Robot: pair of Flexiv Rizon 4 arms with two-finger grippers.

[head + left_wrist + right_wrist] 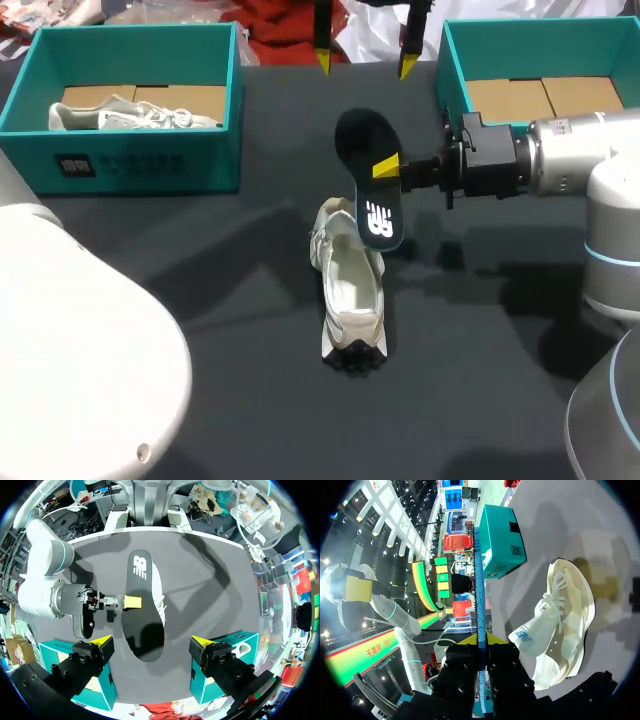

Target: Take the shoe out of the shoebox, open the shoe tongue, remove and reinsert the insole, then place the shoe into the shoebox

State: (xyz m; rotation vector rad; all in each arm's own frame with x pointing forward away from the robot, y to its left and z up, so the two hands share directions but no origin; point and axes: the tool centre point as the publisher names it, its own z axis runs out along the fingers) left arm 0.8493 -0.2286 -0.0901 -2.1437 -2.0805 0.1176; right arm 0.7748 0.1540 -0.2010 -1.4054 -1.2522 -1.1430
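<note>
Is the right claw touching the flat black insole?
Touching. Right wrist view shows the flat black insole edge-on, pinched from both sides by the right claw.

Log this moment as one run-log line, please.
step: insole out | right fingers: shut on insole, held over shoe | left fingers: open, empty | shoe: on table

left arm (70,340) jaws spread; right arm (565,160) jaws clamped

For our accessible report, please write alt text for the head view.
The right gripper holds a dark insole tilted above a white shoe on the dark table. The left gripper hangs open beyond them, between two teal shoeboxes; the left one holds another shoe.
</note>
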